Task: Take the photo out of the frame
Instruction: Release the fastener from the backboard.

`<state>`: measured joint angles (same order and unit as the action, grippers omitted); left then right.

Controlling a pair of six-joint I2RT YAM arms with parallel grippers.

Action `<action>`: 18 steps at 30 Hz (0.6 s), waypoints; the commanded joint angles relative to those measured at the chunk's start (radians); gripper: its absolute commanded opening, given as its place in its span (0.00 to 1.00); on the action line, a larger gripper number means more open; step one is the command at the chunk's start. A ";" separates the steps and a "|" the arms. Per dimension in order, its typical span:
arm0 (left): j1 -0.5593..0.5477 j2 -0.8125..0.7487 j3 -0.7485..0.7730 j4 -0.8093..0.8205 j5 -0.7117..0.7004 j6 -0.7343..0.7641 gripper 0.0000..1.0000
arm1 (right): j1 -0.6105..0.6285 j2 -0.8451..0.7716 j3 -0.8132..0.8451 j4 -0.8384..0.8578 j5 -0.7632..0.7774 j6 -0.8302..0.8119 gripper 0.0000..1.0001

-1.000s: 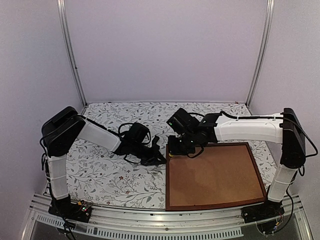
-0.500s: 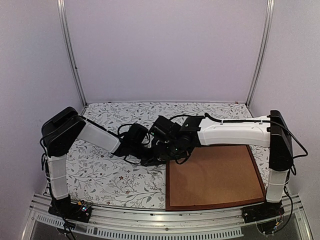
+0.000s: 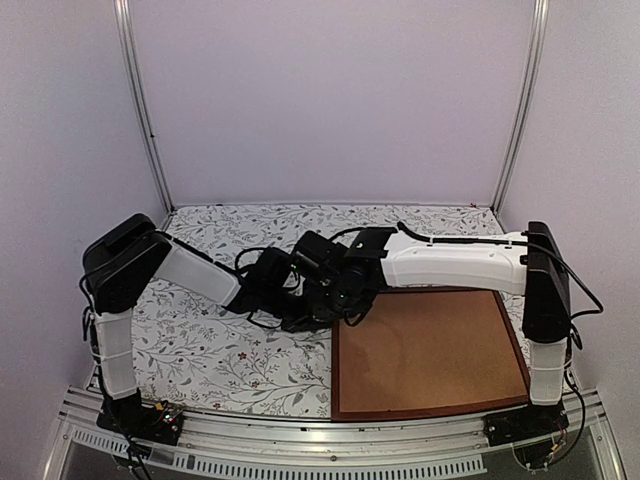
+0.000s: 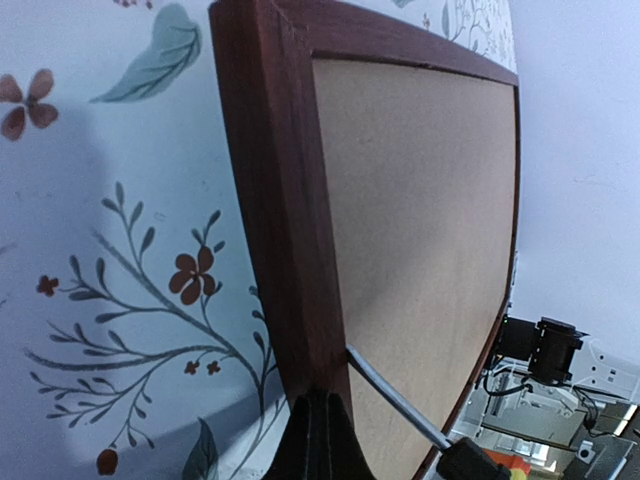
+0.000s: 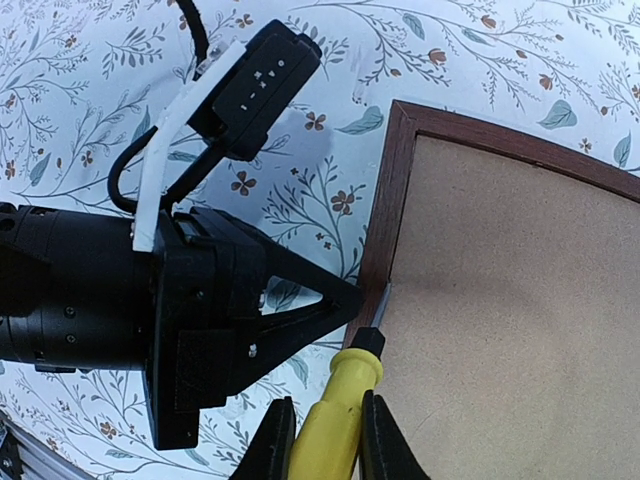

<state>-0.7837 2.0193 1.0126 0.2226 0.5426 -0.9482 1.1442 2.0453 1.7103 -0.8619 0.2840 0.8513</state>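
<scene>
On the table (image 3: pixel 215 345), a cloth with little leaves and flowers is covering the top. We are looking at the frame (image 3: pixel 334 372), which is lying flat on the right side, close to the arms' bases. Its dark red-brown wood is going all round a plain brown backing board (image 3: pixel 430 350), and the board is facing up. We cannot see the photo, because the board is hiding whatever is under it.

Both arms are reaching to the frame's left rail, toward its far end. The left gripper (image 4: pixel 320 420) is pressed tight together with nothing between its fingers, and its tip is resting right against the outer side of that rail. The right gripper (image 5: pixel 325 445) is squeezing the yellow handle of a screwdriver (image 5: pixel 345 385). The screwdriver's thin metal tip is poking at the line where the left rail is meeting the board, just beside the left gripper's tip.

We are seeing tiny white marks on the black camera box (image 5: pixel 255 85) on the left wrist, but they are too small for us to read.
</scene>
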 commanded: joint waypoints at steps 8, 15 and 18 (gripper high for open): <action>-0.022 -0.049 -0.067 0.025 0.047 0.028 0.00 | 0.048 0.064 -0.003 0.053 -0.241 0.050 0.00; 0.025 -0.111 -0.108 0.061 0.051 0.026 0.00 | 0.044 -0.037 -0.071 0.044 -0.215 0.133 0.00; 0.029 -0.129 -0.110 0.064 0.046 0.028 0.00 | 0.037 -0.080 -0.096 0.038 -0.200 0.170 0.00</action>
<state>-0.7631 1.9404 0.9028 0.2466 0.5602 -0.9352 1.1511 1.9938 1.6646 -0.8539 0.2379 0.9401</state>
